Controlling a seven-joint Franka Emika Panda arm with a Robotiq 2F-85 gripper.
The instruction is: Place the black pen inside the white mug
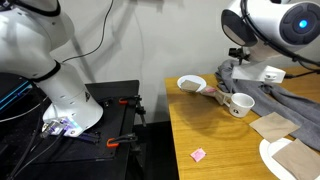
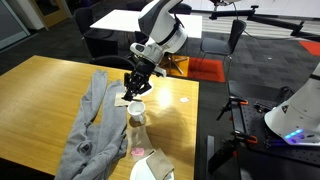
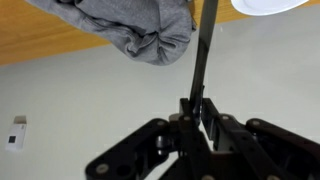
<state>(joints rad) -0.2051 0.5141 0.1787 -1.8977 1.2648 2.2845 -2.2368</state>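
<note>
Black pen is clamped in the end effector, pointing out past its fingertips, and the white mug stands close below on the counter, so pickup looks done, while lowering and release remain.

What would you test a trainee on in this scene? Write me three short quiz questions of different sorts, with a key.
1. True or false: the pincer is shut on the black pen.
2. What lies on the table right beside the white mug? A) a grey cloth B) a red book C) a green bottle
3. Fill in: the small scrap lying alone near the table edge is ____ in colour.
Key: 1 true; 2 A; 3 pink.
</note>
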